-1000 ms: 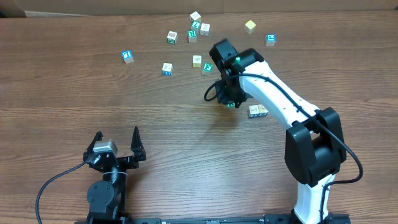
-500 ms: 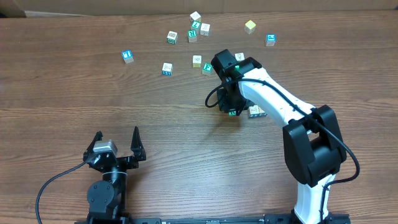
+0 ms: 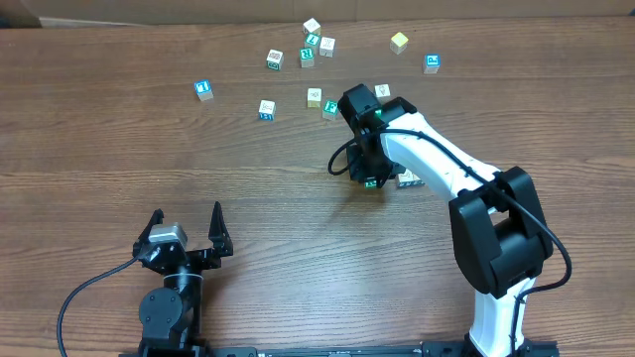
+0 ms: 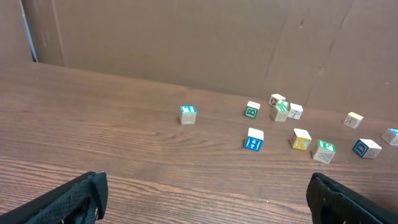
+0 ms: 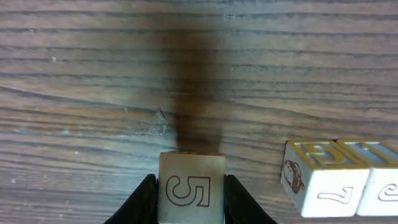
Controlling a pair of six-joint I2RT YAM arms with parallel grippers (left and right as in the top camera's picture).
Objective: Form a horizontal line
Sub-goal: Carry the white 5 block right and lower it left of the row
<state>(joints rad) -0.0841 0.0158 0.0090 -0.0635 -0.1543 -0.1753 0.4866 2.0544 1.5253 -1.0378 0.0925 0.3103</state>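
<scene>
The horizontal line (image 5: 329, 177) is seen in the right wrist view as two cream wooden cubes with yellow-edged tops and dark outlined marks on their sides. They touch side by side at the lower right. The second one is cut off by the frame edge, so the length of the row cannot be told. From overhead, the row is only partly covered by the white right arm (image 3: 437, 164), and the fronts and part of the tops of its cubes are seen beside it.

A small cream wooden cube marked with a brown 5 (image 5: 191, 186) is pinched between the fingers of the right gripper (image 5: 191, 200), to the left of the row and apart from it. Its lower part is cut off, and whether it rests on the brown wood-grain table (image 3: 99, 149) cannot be made out.

The left gripper (image 3: 187, 220) is held near the front edge with its fingers spread wide and nothing between them. Loose scattered cubes (image 3: 266, 109) are seen farther back, their marks too small to read.
</scene>
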